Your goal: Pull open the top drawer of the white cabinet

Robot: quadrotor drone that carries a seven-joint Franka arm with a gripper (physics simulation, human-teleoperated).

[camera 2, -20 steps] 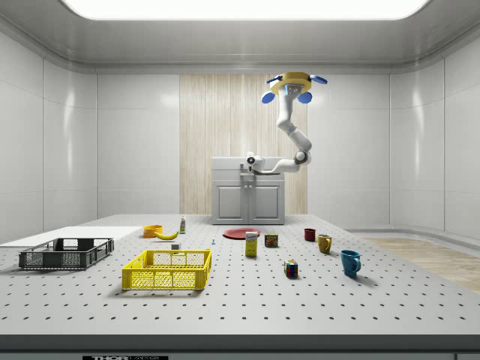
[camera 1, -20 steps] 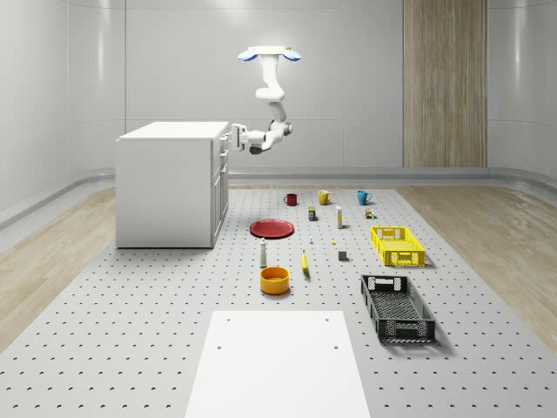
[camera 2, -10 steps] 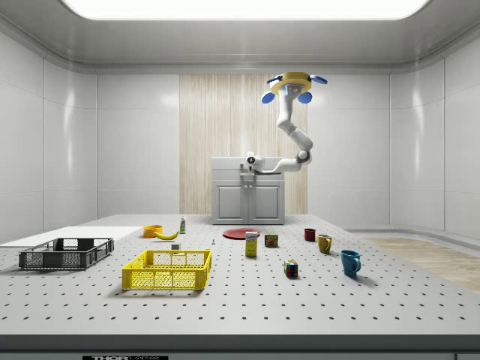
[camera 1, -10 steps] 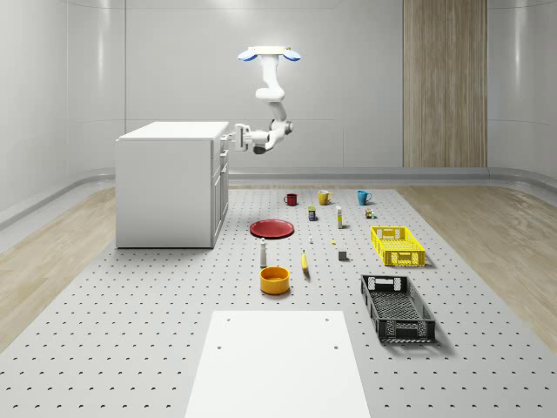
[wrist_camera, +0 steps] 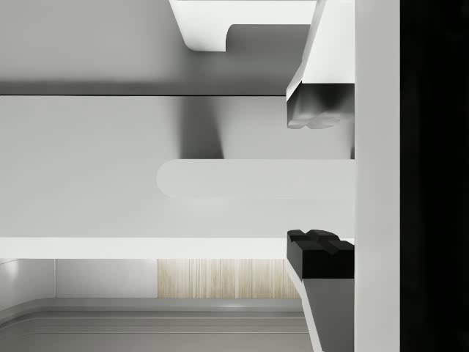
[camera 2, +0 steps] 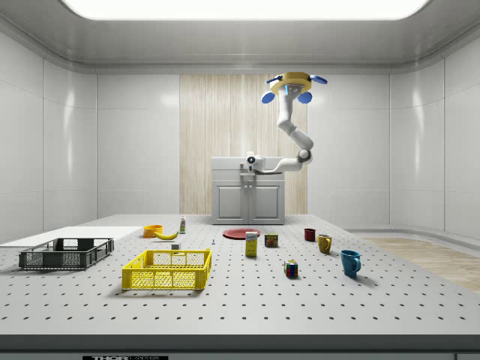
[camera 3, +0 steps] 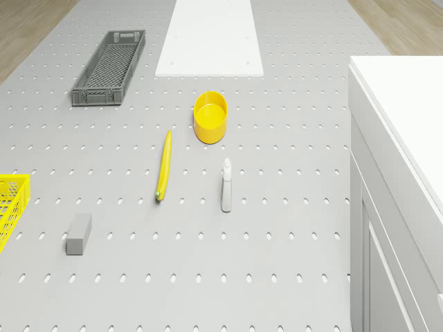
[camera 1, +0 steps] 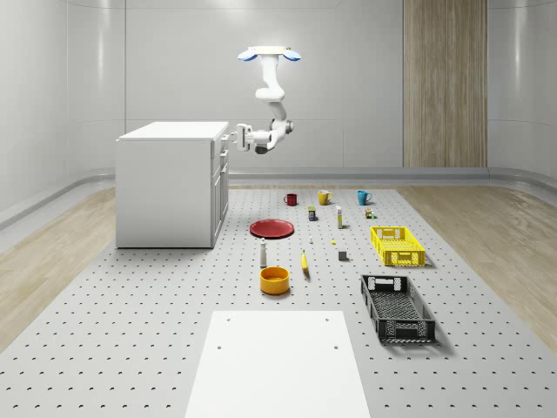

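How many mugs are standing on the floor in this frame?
3, in a row behind the red plate in the whole-scene view: a red mug nearest the white cabinet, a yellow mug in the middle, and a blue mug farthest from it. None looks hidden.

Matt white cabinet (camera 1: 165,183) (smooth), perforated metal-looking table (camera 1: 130,322).

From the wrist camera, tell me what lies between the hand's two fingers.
In the wrist view, the drawer handle, a pale bar, lies between the fingers, with a gap on each side. The drone hovers beside the cabinet.
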